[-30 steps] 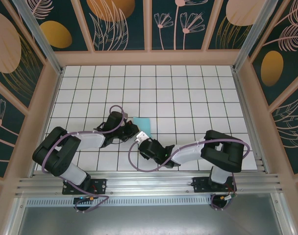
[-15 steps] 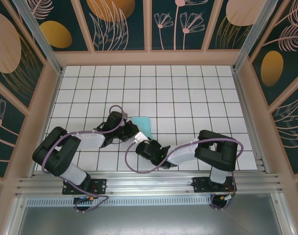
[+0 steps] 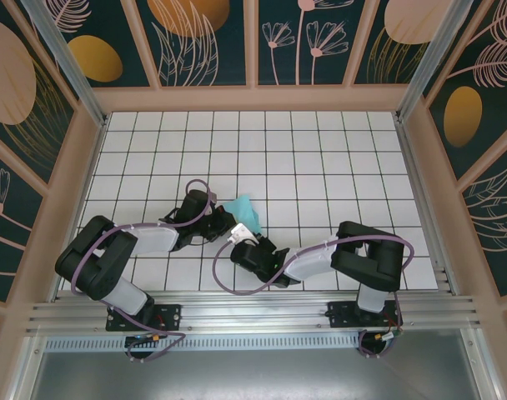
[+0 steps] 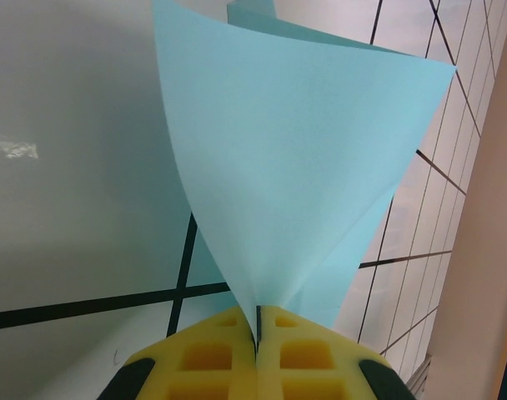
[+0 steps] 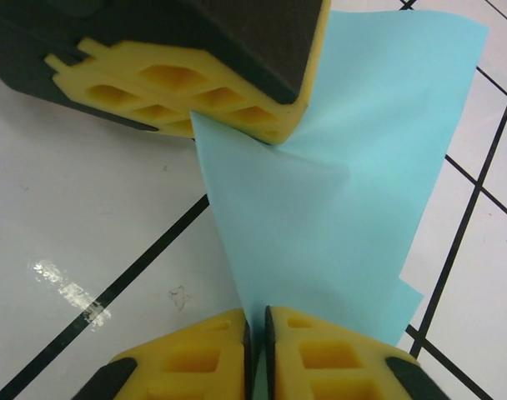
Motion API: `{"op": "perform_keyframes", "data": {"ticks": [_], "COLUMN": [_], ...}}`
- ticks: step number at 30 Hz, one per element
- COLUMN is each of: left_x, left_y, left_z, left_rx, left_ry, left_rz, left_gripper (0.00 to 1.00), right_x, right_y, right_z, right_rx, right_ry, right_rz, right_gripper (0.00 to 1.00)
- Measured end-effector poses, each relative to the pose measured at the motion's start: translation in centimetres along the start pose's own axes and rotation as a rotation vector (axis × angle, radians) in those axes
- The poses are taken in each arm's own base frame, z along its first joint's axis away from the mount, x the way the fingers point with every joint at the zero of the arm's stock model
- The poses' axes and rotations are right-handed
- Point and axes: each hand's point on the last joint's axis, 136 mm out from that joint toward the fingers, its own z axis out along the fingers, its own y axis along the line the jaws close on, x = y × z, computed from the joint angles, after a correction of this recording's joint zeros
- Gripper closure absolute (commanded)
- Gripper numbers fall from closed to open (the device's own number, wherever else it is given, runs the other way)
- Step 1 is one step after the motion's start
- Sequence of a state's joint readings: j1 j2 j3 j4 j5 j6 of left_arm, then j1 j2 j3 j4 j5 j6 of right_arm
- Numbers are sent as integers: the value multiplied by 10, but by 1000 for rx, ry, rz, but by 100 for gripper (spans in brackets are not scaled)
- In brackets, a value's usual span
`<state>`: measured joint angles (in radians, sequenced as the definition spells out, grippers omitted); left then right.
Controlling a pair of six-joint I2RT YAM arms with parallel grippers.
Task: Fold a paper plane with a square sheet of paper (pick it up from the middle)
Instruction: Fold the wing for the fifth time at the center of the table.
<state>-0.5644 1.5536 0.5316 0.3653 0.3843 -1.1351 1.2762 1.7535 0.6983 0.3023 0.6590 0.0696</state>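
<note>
The light turquoise sheet of paper is folded over and bowed up off the tiles between my two grippers. My left gripper is shut on its left edge, and in the left wrist view the paper fans up from the closed yellow pads. My right gripper is shut on the paper's near edge, which runs down into the thin slit between its pads. The left gripper's yellow fingers pinch the same sheet at the top of the right wrist view. A paper plane is out of view.
The white tiled floor stretches away behind and to the right of the paper. Wooden walls enclose it at the back and sides. Both arms lie low along the near edge, with a purple cable looping beside the right one.
The right gripper has closed on the paper's near edge. The sheet, which lay flat, has buckled upward between the two grippers. The left gripper has held its grip and not moved.
</note>
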Motion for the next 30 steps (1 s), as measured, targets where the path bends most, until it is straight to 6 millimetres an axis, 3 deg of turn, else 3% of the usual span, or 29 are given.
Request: {"op": "perform_keyframes", "data": {"ticks": [4,8,14,20,30], "left_x": [-1,-5,-27,-41,-36], "left_y": [0,-2,-29,-32,-20], "left_z": [0,-6,-42,-68,-70], "left_rx": [-9,-19,12,4,-15], "left_ry": [1,-25,-190,-317,-319], "left_rz": [-1,9,66,81,95], "left_gripper": [80,50,34,33,32], "right_x": [0,1,-2,-11,-11], "right_y": [-1,-1,-5,-8,-9], "right_z": [0,1,-1,-5,-7], "right_rx": [3,-4,-108,-261,-494], "right_ry": [-1,5,5,-22,-23], "right_rz": [8,21,130,288,535], "right_gripper": [98,100,100,100,100]}}
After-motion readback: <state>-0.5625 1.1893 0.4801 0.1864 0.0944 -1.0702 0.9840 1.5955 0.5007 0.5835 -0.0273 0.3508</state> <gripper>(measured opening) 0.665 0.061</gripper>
